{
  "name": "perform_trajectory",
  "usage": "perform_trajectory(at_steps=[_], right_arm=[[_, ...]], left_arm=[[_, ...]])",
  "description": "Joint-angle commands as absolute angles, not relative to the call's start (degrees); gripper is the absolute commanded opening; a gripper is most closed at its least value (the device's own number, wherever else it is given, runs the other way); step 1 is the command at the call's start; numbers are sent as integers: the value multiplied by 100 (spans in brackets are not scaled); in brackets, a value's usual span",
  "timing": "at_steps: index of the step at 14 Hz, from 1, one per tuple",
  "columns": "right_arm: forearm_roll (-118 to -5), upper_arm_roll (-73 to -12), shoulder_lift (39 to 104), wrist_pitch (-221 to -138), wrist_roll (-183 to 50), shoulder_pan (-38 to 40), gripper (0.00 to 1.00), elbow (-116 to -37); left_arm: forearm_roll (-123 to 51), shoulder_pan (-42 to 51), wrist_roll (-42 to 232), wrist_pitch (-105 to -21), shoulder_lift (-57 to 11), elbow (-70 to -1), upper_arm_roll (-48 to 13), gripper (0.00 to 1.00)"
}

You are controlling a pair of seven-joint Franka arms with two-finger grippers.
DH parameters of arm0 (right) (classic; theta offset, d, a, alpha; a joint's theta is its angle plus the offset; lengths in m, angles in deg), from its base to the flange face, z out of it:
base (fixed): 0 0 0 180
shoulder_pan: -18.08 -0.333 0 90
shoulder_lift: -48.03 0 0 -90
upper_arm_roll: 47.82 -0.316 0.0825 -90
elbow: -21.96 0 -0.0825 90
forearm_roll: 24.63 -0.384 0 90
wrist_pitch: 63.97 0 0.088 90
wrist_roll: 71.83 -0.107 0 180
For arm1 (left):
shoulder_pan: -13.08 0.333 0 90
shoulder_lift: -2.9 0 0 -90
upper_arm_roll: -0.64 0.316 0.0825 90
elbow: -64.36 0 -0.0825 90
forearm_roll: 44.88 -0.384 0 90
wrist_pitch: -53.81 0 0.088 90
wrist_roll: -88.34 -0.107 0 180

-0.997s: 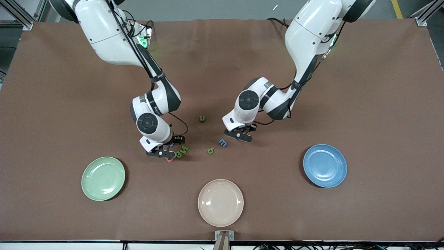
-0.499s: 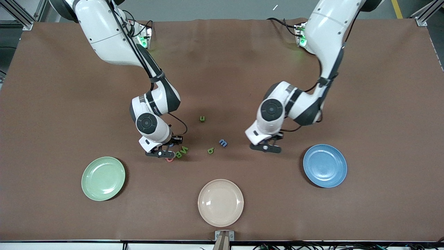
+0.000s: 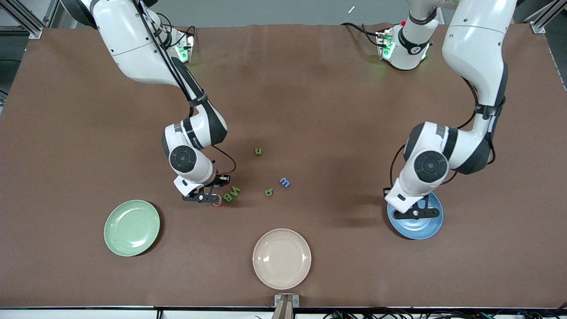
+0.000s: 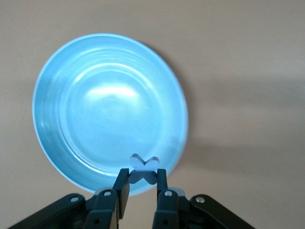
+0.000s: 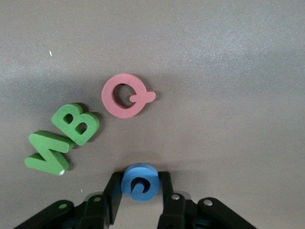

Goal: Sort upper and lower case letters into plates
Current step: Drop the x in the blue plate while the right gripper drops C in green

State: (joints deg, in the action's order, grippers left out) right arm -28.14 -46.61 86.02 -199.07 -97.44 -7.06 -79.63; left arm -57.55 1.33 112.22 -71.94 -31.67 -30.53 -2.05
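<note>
Left claw (image 4: 142,177) pinches a blue x-shaped letter (image 4: 144,168) over the blue plate (image 3: 426,225) (lower right); right claw (image 5: 141,187) grips a round blue letter (image 5: 139,182) on the surface (image 3: 310,88).

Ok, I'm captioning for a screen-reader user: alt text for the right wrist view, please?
The right claw is shut on a round blue letter just above the brown table. On the table nearby lie a pink Q and, beside it, a green B touching another green letter.

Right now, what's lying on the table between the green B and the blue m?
Just two green letters, a little nearer the front camera than the blue m, with the green B toward the right arm's end. The front view shows them.
</note>
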Motion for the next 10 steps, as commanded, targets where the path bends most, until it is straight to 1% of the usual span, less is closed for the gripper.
perform_trajectory(at_steps=[1,2,3,4,5,6,8,10], right_arm=[[-2859,-4703,8530,-19941,-9661,-592,16,-8105],[-2859,-4694,8530,-19915,-9635,-548,12,-8035],[-2841,-4685,8504,-19862,-9574,-478,8,-7913],[-2771,-4642,8486,-19566,-9304,-382,6,-7711],[-2553,-4511,8503,-19180,-8814,-215,6,-7344],[-2386,-4475,8521,-18950,-8347,4,6,-7062],[-2070,-4465,8530,-18939,-7582,365,6,-6919],[-1342,-4457,8565,-18965,-7236,699,6,-6726]], left_arm=[[-5885,367,11278,-7590,-3463,-3004,-253,25],[-5885,420,11269,-7635,-3481,-3012,-261,36],[-5885,386,11277,-7679,-3472,-3039,-261,67],[-5885,333,11269,-7706,-3446,-3065,-279,68],[-5885,237,11356,-7680,-3411,-3091,-322,70],[-5851,106,11365,-7645,-3367,-3083,-393,85],[-5798,-97,11749,-7636,-3323,-3074,-454,84],[-5745,-378,12609,-7636,-3358,-2987,-612,83]])
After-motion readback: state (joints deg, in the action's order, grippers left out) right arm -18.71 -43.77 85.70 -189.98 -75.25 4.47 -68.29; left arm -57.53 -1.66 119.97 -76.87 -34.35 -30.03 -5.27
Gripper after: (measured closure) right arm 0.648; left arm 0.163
